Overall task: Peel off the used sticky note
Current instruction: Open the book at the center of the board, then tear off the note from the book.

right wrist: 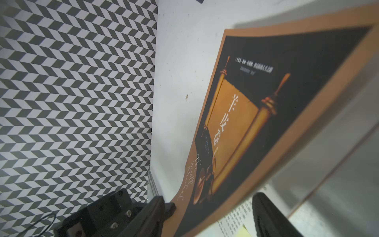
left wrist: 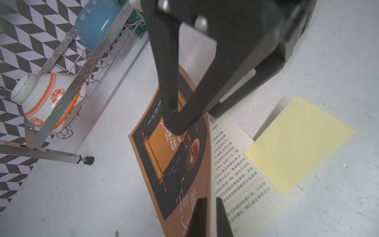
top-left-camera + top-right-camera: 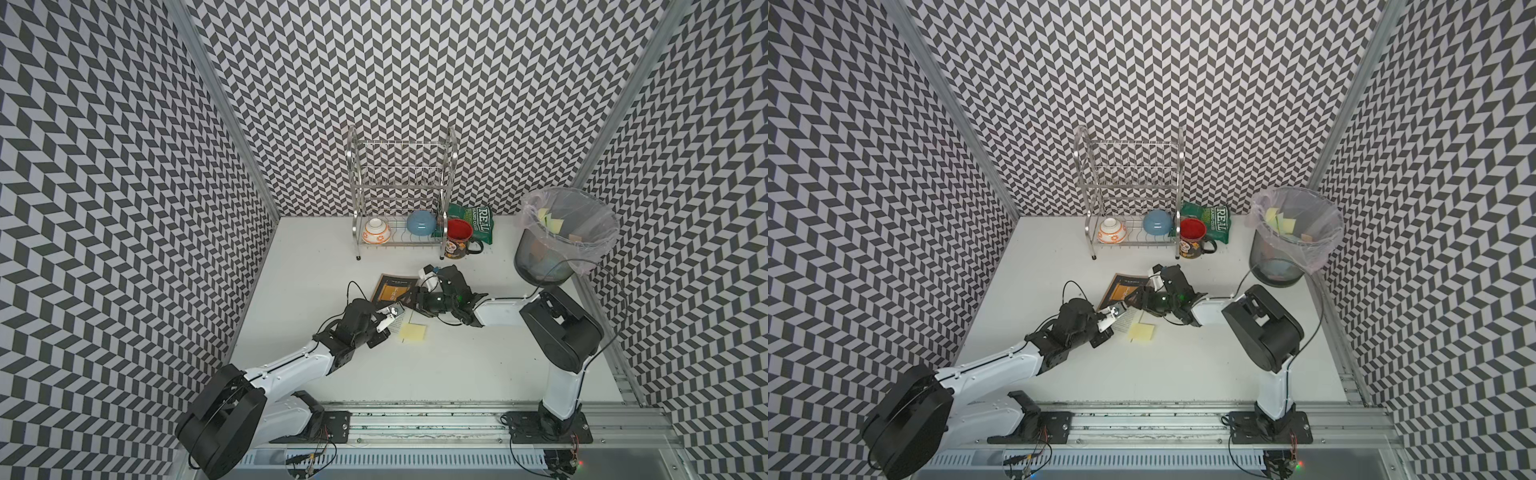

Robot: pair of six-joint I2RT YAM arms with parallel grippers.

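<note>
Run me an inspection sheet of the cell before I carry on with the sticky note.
Surface: white table, small specks.
Job's things: yellow sticky note on the open page, overhanging its edge; book cover lifted.
Clutter: dish rack with two bowls, mug, snack bag, lined bin holding notes.
Grippers: left gripper shut on book cover; right gripper open, astride it.
Cables: black cable looped above left wrist, off the note.
Surroundings: chevron walls.

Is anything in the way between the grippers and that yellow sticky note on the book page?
Nothing visible. The left gripper holds the book cover lifted off the page, so the sticky note lies uncovered, partly over the table. The right gripper, open, is at the cover beside it.
</note>
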